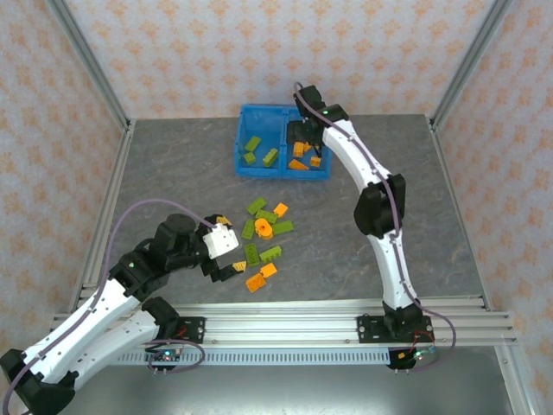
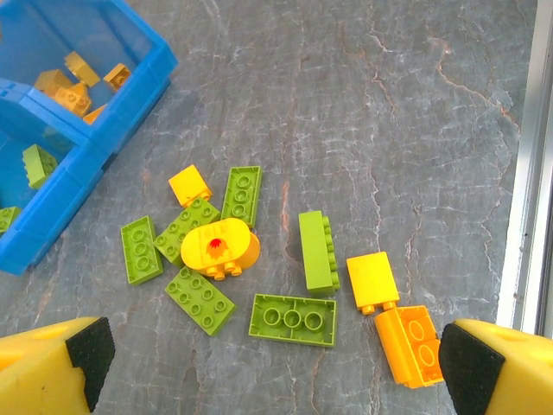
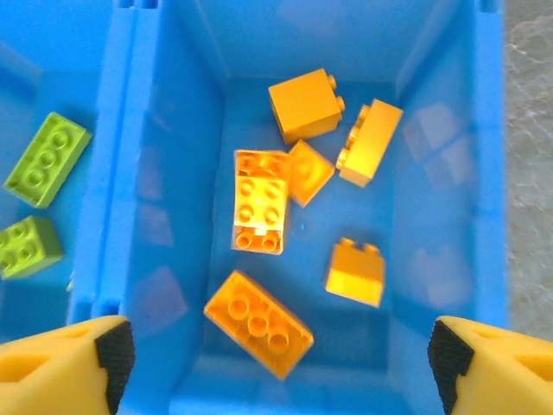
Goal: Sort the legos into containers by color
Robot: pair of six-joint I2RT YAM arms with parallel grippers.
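Right tool (image 3: 278,359), spread and empty over orange studded plastic bricks (image 3: 259,212) in the right compartment of the bright blue plastic bin (image 3: 130,173), best lifted straight, clear of walls; left tool (image 2: 278,361), spread, above loose green-and-orange bricks (image 2: 292,318) on bench (image 2: 389,130).

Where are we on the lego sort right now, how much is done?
Partly done. About six orange bricks lie in the bin's right compartment, a few green bricks in the left. Nothing is in hand: the right fingers stand open over the orange side, the left fingers open above the table pile, about ten mixed bricks left.
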